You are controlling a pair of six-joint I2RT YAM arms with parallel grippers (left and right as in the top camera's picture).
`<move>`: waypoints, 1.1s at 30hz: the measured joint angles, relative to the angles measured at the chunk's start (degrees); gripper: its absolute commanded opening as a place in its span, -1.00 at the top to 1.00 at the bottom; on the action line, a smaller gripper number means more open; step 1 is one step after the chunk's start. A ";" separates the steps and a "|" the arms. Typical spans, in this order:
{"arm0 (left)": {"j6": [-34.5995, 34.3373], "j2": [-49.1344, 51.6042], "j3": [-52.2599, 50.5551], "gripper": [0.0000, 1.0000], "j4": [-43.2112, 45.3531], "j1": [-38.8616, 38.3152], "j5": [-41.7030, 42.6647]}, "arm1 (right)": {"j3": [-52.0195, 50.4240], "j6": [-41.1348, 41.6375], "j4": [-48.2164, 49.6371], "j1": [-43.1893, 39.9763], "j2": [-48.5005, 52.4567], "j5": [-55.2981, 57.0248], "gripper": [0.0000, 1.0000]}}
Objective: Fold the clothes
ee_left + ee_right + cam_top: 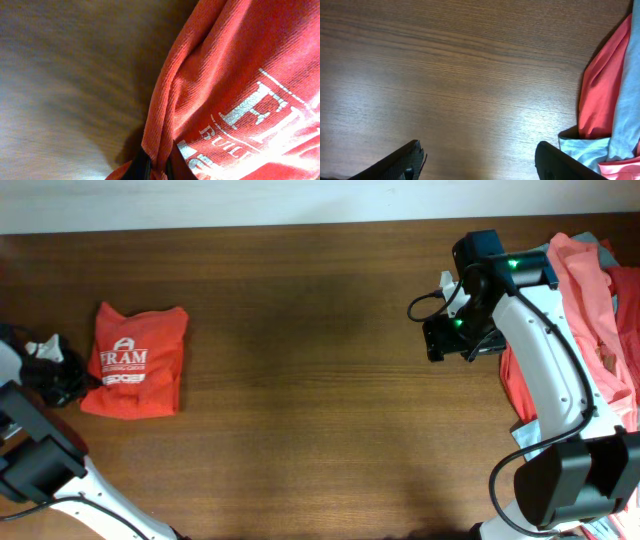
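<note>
Left pincer is pinching the orange-red T-shirt; right pincer is standing spread.

In the left wrist view, the two dark fingers are pressing together on a ridge of the shirt's fabric at 6 o'clock in the frame, and the cloth is rising from them toward 1 o'clock with its white lettering facing the camera. In the overhead view, this pincer is gripping the folded shirt's 9 o'clock edge, and the shirt is lying flat at the 9 o'clock side of the tabletop, lettering up. The right pincer is hovering over bare wood with nothing between its jaws. The pile of clothes, in orange-red, salmon-pink and teal-grey, is lying just beside it at 3 o'clock, well apart from the folded shirt.
</note>
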 measured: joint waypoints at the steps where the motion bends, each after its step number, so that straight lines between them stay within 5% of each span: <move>1: 0.02 0.00 -0.02 0.99 0.33 0.81 -0.04 | 0.00 0.00 0.00 0.00 0.00 0.00 -0.53; 4: 0.00 0.00 -0.02 0.92 0.94 2.67 -0.04 | 0.00 0.00 0.00 0.00 0.00 0.00 -0.53; 5: 0.00 0.00 -0.02 0.09 1.01 3.08 -0.04 | 0.00 -0.04 0.00 0.00 0.00 0.00 -0.53; 6: 0.00 0.00 -0.02 -0.99 1.05 3.50 -0.04 | 0.00 0.00 0.00 0.00 0.00 0.00 -0.53; 15: -5.46 -0.48 0.74 -0.99 0.31 3.74 -0.09 | 0.00 0.00 0.04 0.00 0.00 0.00 -0.54; 20: -5.90 -10.27 2.49 -0.99 0.48 1.57 -0.55 | -0.02 -0.02 2.40 0.00 0.00 0.02 -0.54; 26: -2.73 -26.51 4.13 -0.99 -0.87 -11.04 -0.70 | -0.02 -0.13 7.74 0.00 0.00 0.00 -0.68; 28: -1.36 -29.57 4.31 -0.99 -1.09 -17.57 -1.77 | -0.02 -0.11 10.38 0.00 0.00 -0.22 -0.98; 33: 0.11 -30.95 4.35 -0.99 -1.14 -29.53 -4.07 | 0.59 -0.20 14.49 -0.11 0.00 -3.15 -0.97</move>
